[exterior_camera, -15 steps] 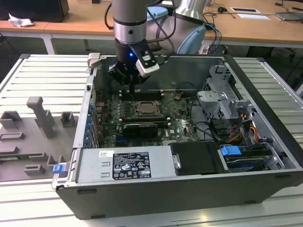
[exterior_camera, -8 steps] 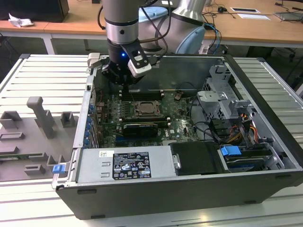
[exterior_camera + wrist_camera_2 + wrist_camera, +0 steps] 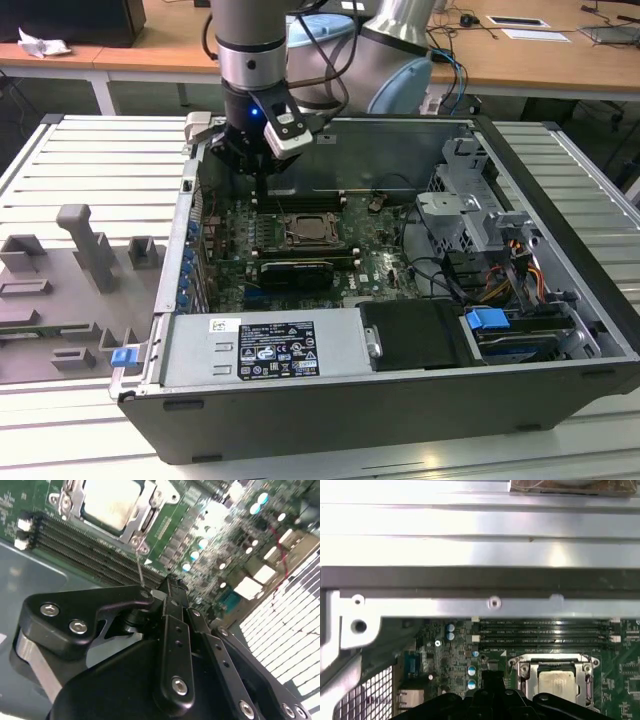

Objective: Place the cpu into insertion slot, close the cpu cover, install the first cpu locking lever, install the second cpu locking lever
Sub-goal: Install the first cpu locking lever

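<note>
The cpu (image 3: 107,502) lies flat in the insertion slot (image 3: 519,661) on the green board, its dull silver top showing. The cpu cover (image 3: 145,511) is down around it as a silvery frame. A thin wire locking lever (image 3: 139,565) rises from the socket's corner and its end reaches my fingertips. I cannot tell whether they clamp it. My gripper (image 3: 167,587) hangs beside the socket, fingers shut together. In the exterior view my gripper (image 3: 262,195) stands inside the open case, toward that view's left of the cpu (image 3: 308,230). The first wrist view has the cpu (image 3: 555,682) next to my gripper (image 3: 490,677).
Long black memory slots (image 3: 545,630) run along one side of the socket, with the case's metal wall (image 3: 480,580) just beyond. A black card (image 3: 295,270), the power supply (image 3: 265,350) and a drive cage (image 3: 470,200) crowd the case. A grey fixture (image 3: 90,250) stands outside.
</note>
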You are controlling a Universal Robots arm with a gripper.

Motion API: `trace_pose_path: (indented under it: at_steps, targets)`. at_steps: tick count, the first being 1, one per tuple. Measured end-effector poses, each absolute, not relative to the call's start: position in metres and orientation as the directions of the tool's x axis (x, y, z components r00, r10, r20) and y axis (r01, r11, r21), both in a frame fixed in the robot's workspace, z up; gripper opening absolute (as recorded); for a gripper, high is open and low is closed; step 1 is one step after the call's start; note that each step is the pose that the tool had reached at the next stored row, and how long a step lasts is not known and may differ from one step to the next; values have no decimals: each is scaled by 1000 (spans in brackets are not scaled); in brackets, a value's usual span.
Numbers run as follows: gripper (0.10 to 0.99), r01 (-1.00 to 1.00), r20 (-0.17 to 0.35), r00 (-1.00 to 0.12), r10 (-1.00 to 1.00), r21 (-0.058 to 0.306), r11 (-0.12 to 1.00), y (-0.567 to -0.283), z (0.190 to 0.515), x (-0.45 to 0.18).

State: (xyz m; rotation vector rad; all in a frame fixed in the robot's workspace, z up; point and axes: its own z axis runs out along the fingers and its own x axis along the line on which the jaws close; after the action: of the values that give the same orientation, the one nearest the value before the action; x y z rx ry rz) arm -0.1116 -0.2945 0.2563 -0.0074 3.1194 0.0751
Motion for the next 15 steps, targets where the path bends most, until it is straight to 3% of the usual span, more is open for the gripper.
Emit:
trace_pose_path:
  at_steps: [15]
  targets:
    - [106,-2,-21,-1000,-1,48,999,-291,251,-64]
